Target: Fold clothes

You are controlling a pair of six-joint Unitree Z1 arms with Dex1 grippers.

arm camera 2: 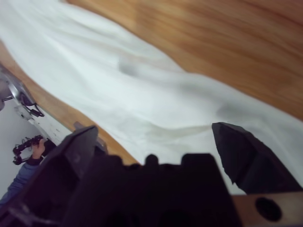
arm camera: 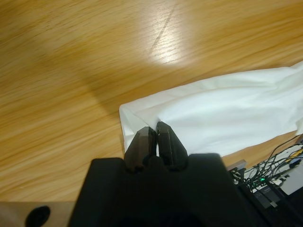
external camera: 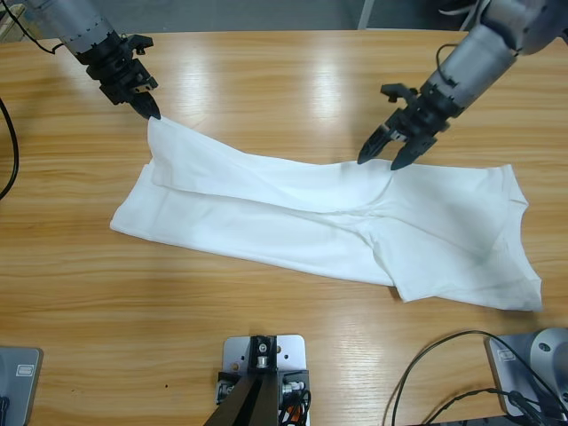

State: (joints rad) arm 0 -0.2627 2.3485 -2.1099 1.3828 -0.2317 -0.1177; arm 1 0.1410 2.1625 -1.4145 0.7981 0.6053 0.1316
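Jaws of the left gripper [external camera: 153,114] are pinched on a raised corner of the shirt [external camera: 337,222], its arm slanting in from the upper left corner. Stretched lengthwise, the shirt lies partly folded across the worktop [external camera: 284,80]. From the upper right, the right gripper [external camera: 380,153] hangs over the shirt's middle, jaws spread; only its wrist view shows a person's hand [arm camera 2: 38,149].

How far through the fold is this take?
Early. The T-shirt lies lengthwise on the table, its far edge partly turned over. The left gripper is shut on a corner of cloth, lifted a little; the right gripper hangs open above the middle edge. The fold still needs finishing, then further folds.
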